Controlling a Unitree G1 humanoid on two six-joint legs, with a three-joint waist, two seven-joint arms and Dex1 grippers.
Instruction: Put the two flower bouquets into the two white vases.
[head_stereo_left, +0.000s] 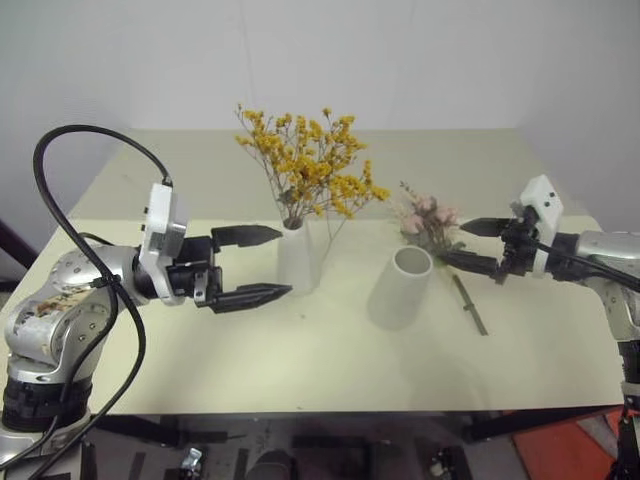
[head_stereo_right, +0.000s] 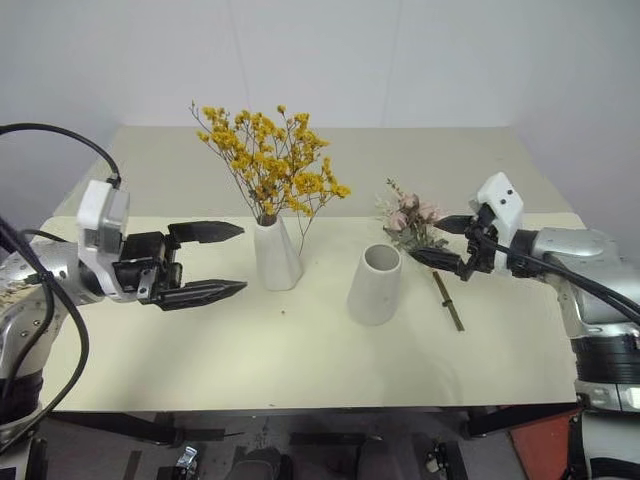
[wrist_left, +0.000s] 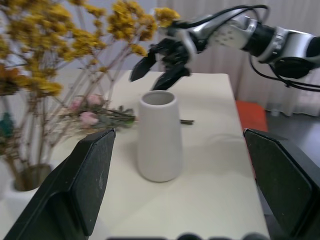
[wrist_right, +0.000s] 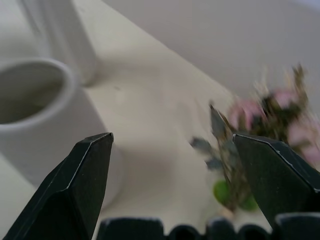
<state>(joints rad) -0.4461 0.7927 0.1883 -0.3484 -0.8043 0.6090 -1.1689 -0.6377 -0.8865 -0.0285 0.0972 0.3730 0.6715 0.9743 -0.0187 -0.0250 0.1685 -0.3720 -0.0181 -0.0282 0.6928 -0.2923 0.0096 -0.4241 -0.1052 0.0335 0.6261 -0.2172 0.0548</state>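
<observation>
Left gripper (head_stereo_left: 262, 265) wide open, empty, hovering near the table's left edge, just beside the slim vase (head_stereo_left: 297, 258). Yellow spray (head_stereo_left: 308, 165) standing in that vase, mid-table: 1 of 2 bouquets done. Wide vase (head_stereo_left: 400, 288) empty, right of centre. Roses (head_stereo_left: 428, 222) lying flat behind it, toward the right edge. Right gripper (head_stereo_left: 466, 243) wide open, empty, poised at the stems. Step in hand: picking up the roses. Next: closing on the stems, lifting, lowering stem-first into the wide vase.
</observation>
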